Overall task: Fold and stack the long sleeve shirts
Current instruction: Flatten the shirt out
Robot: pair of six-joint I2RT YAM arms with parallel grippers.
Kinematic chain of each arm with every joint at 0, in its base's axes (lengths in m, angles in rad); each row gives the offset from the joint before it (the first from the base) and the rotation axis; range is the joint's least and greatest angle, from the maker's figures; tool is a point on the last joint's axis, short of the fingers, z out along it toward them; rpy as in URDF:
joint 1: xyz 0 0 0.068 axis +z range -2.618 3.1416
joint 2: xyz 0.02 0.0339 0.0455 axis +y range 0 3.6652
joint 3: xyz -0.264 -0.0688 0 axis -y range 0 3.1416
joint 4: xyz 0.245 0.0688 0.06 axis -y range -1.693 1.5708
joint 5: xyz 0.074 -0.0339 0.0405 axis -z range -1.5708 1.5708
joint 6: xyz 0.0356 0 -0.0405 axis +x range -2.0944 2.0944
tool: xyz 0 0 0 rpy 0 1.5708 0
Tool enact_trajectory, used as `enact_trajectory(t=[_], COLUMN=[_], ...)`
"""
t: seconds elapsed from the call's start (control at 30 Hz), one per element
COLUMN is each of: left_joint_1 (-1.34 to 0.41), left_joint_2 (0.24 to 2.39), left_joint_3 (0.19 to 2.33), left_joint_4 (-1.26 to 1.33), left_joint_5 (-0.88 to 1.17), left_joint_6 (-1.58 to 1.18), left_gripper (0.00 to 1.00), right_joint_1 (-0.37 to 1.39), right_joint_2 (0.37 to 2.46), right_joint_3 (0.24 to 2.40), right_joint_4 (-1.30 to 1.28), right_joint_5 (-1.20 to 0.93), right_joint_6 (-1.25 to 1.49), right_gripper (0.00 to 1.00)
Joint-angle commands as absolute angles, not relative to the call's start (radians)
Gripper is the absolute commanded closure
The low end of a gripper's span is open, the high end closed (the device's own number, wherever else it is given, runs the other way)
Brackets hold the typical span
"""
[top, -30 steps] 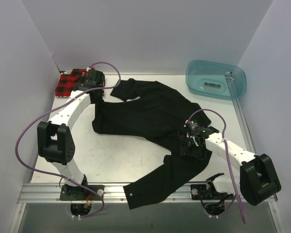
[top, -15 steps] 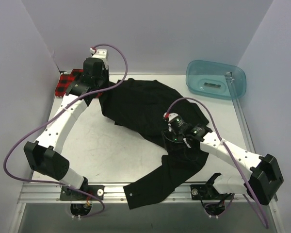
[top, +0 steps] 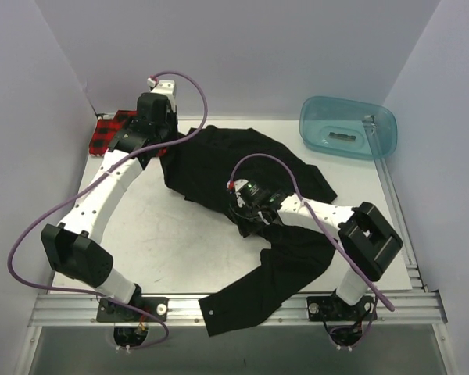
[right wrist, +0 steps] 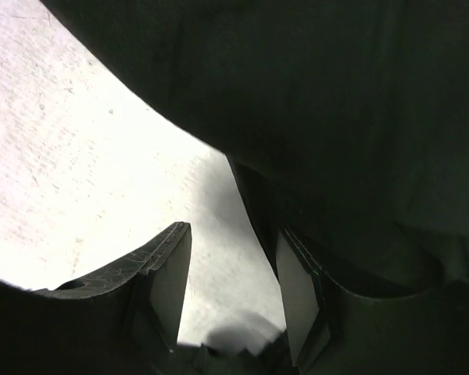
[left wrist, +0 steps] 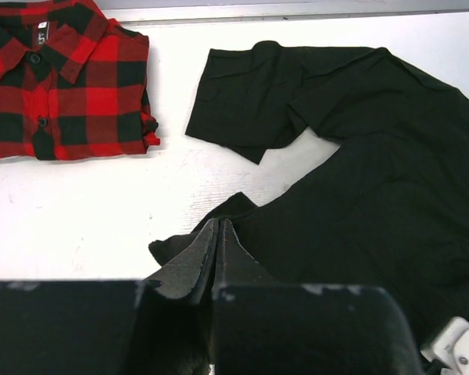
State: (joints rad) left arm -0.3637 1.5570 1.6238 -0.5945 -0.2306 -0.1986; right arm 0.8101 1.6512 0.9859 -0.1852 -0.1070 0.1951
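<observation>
black shirt [top: 219, 160] long axis far-left to near-right | left pincer [left wrist: 216, 225] clenched on it | right pincer [right wrist: 233, 238] released

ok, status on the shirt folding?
Left gripper shut on black shirt edge. Right gripper open, low at its near edge. Plaid shirt folded, far-left corner; black shirt unfolded. Teal tub far right, clear of work.

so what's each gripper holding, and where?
Left gripper: shut on the black shirt, at a cloth edge. Right gripper: open at its edge, holding nothing.
</observation>
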Motion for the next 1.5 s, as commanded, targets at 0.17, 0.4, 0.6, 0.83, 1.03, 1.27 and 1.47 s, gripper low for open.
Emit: enact_trajectory(t=[0.17,0.4,0.6,0.83,1.03,1.27,1.47], left_joint_1=[-0.357,-0.327,-0.301,-0.295,-0.295,-0.293,-0.262], left_joint_2=[1.598,1.677,1.796,1.887,1.861,1.665,1.47], left_joint_3=[1.663,1.73,1.844,1.823,1.707,1.657,1.484], left_joint_4=[-0.563,-0.564,-0.566,-0.561,-0.514,-0.537,-0.612], left_joint_5=[-0.267,-0.348,-0.408,-0.371,-0.292,-0.282,-0.284], left_joint_6=[-0.206,-0.199,-0.178,-0.227,-0.259,-0.25,-0.265], left_gripper=[1.0,1.0,1.0,1.0,0.6,0.14,0.14], right_joint_1=[0.85,0.891,0.905,0.92,0.951,1.064,1.153], right_joint_2=[1.717,1.573,1.31,1.222,1.295,1.392,1.638], right_joint_3=[1.063,0.97,0.842,0.795,0.866,1.101,1.301], right_joint_4=[-0.143,-0.224,-0.308,-0.394,-0.431,-0.445,-0.448], right_joint_5=[-0.126,-0.162,-0.345,-0.517,-0.499,-0.224,-0.129], right_joint_6=[0.127,0.069,0.022,0.011,0.032,-0.063,-0.161], right_gripper=[0.74,1.0,1.0,0.8,0.55,0.44,0.52])
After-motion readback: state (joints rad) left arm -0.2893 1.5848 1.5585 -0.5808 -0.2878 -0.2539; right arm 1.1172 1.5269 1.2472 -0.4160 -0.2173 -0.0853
